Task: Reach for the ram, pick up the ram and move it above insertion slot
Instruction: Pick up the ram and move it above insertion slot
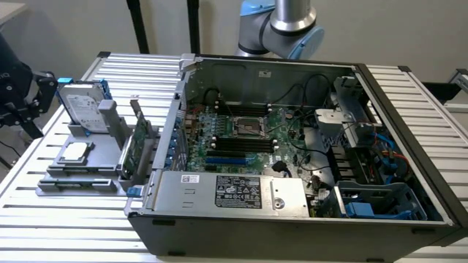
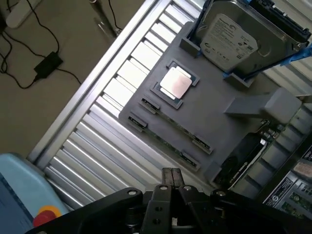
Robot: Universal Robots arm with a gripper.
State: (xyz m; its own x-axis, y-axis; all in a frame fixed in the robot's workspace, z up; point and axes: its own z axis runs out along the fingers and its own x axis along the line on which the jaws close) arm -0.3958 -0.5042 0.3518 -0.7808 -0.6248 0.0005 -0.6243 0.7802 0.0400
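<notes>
**Exterior view.**
- Computer case (image 1: 292,241): laid on its side with the open face upward, so that the black memory slots (image 1: 241,143) on the motherboard can be reached from above.
- Grey fixture (image 1: 102,164): set just beside the case, on the exterior view's left. Parts are stood in its holders, presumably for ready gripping.
- Hard drive (image 1: 82,109): held upright.
- Expansion card (image 1: 139,145): held on edge.
- Processor (image 1: 76,154): laid flat.

**Wrist view.**
- Gripper (image 2: 170,176): fingers drawn together, nothing held, poised over the fixture's edge.
- Ram (image 2: 168,132): seated on edge in a long clip-ended slot beside the processor. It is judged untouched and is well apart from the memory slots.
</notes>
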